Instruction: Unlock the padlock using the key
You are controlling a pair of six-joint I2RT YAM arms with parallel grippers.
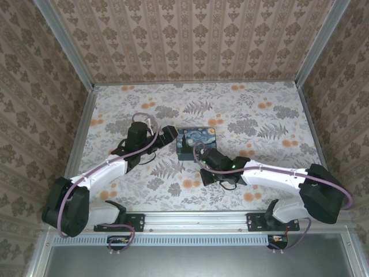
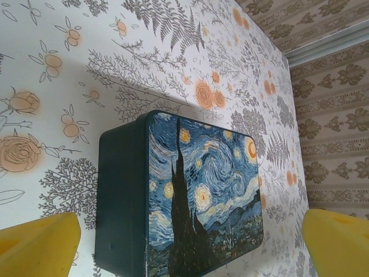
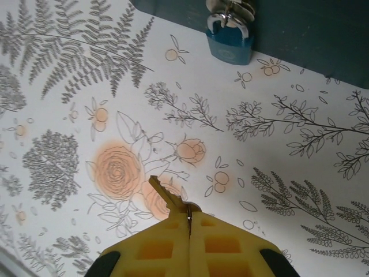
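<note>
Pinches key (image 3: 164,195) in right gripper (image 3: 189,224), jaws pressed together on its bow at bottom centre, blade protruding up-frame for insertion into padlock (image 3: 230,39) at top edge; poises left gripper (image 2: 188,242), jaws spread wide, facing box (image 2: 121,190), presumably for bracing

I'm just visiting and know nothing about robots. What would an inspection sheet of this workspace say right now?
Surface: floral-print table, no spills seen.
Job's things: padlock hangs from the clasp on the side of the painted box; key held short of the lock, tip pointing out.
Clutter: nothing seen.
Grippers: left gripper jaws wide apart, facing the box; right gripper jaws shut on the key.
Cables: purple cables loop along both arms, no snag seen.
Surroundings: patterned wallpaper walls, metal frame posts.
</note>
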